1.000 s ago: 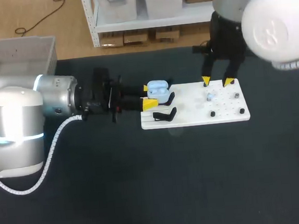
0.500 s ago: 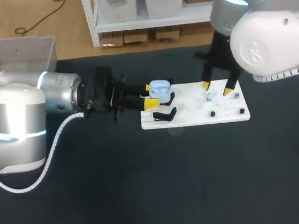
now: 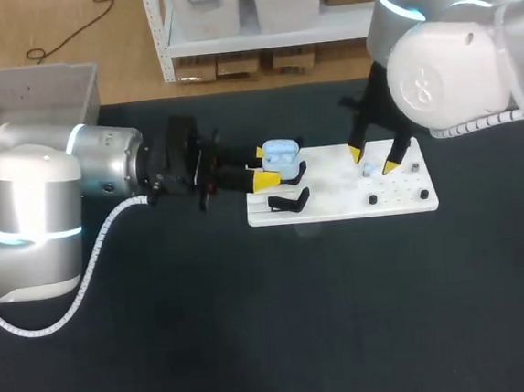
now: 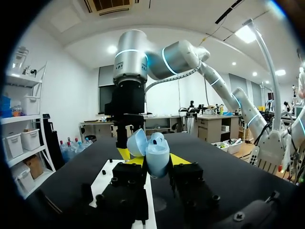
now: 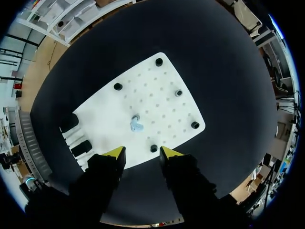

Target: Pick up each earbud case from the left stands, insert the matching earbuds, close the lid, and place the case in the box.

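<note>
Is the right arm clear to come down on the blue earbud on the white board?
Probably yes. The right gripper hangs open over the white board, and the blue earbud lies just ahead of its tips with nothing covering it.

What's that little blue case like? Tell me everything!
The case is light blue, smooth and rounded, like glossy plastic. Its lid is open, tipped back on its hinge. The case stands roughly upright between the yellow tips of the left gripper, which touch it from both sides. In the head view it is at the left end of the white board, above a black stand. Whether earbuds are inside cannot be seen.
</note>
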